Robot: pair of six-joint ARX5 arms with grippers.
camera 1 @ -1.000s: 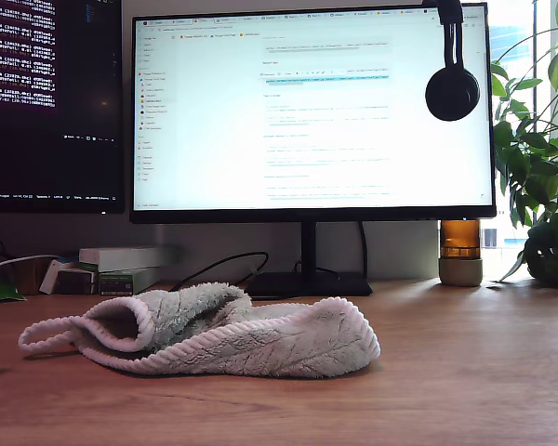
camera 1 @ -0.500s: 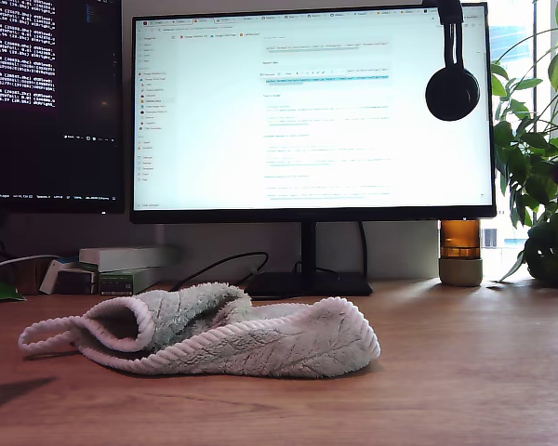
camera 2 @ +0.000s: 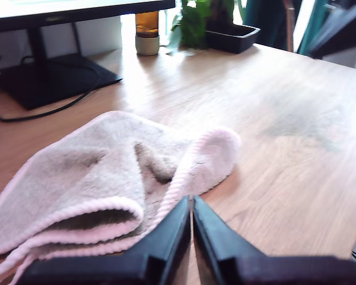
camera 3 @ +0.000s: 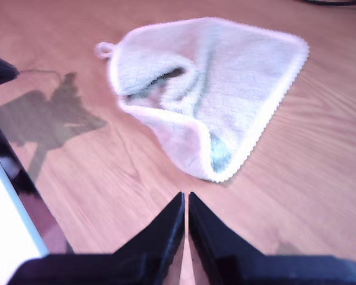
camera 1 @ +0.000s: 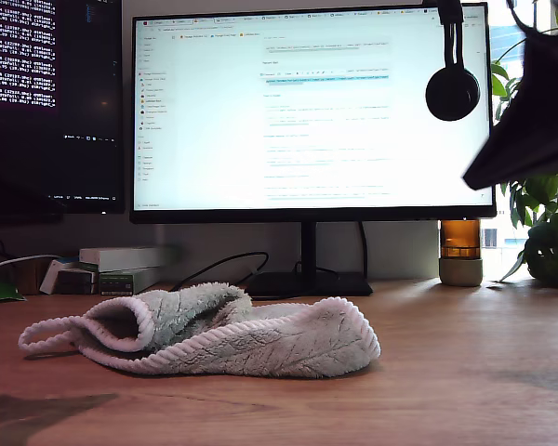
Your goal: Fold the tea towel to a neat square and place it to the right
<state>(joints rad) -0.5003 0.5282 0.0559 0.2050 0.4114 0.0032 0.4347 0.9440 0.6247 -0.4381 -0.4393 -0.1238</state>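
Lying crumpled on the wooden desk just in front of the monitor's stand, the tea towel looks soft, light and floppy. My first gripper and my second gripper are both pressed together, holding nothing. I'd pinch its thick corded hem at a corner.

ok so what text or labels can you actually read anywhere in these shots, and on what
None can be quoted.
Bright monitor: lines of page text and a sidebar list, too small to read.
Dark monitor: white terminal lines, too blurred.
Boxes behind the tea towel: print unreadable.
Amber jar: no label visible.
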